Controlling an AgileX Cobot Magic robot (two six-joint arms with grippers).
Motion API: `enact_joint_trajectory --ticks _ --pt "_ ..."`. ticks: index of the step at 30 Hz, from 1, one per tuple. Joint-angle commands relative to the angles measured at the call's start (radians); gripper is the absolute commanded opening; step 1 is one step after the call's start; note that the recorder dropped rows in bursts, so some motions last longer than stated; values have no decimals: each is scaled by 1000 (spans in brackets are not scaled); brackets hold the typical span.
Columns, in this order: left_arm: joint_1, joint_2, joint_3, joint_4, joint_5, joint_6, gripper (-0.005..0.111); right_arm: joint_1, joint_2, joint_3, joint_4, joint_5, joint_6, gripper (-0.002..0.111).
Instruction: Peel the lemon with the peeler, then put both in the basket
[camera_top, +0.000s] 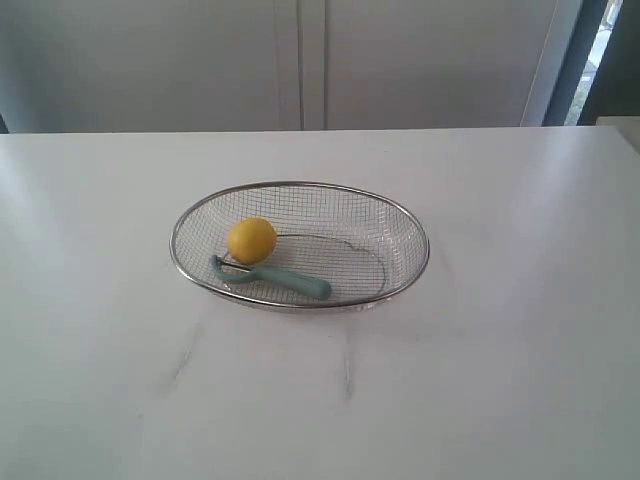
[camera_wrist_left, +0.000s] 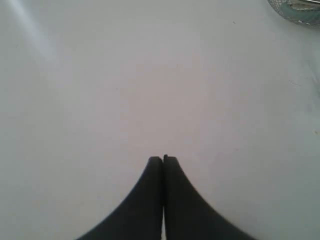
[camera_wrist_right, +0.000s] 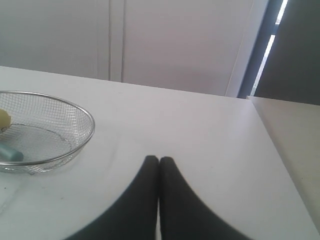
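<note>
My left pincer (camera_wrist_left: 163, 160) is pressed fully closed, its two dark fingers meeting tip to tip with nothing between them, and it hangs over bare white table (camera_top: 520, 300). My right pincer (camera_wrist_right: 159, 161) is closed the same way and is also empty, above the table off to the side of the basket (camera_top: 300, 184). The basket sits near the middle of the table, and both task things lie inside it. The lemon (camera_top: 252, 241) rests on the mesh toward the basket's left end in the exterior view. The peeler (camera_top: 285, 280) lies just in front of it along the near rim, blade head by the lemon and teal handle pointing toward the basket's middle. I cannot tell whether the two touch. From my left wrist only a corner of the basket shows, well apart from the fingers.
</note>
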Motion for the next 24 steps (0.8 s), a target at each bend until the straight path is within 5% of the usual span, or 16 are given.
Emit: enact_joint_trajectory --ticks 1,24 --pt "2 -5 10 -12 17 -5 0 -9 -4 65 -8 -103 26 0" --pt "2 -5 10 -12 17 -5 0 -9 -4 122 -59 -139 167 0"
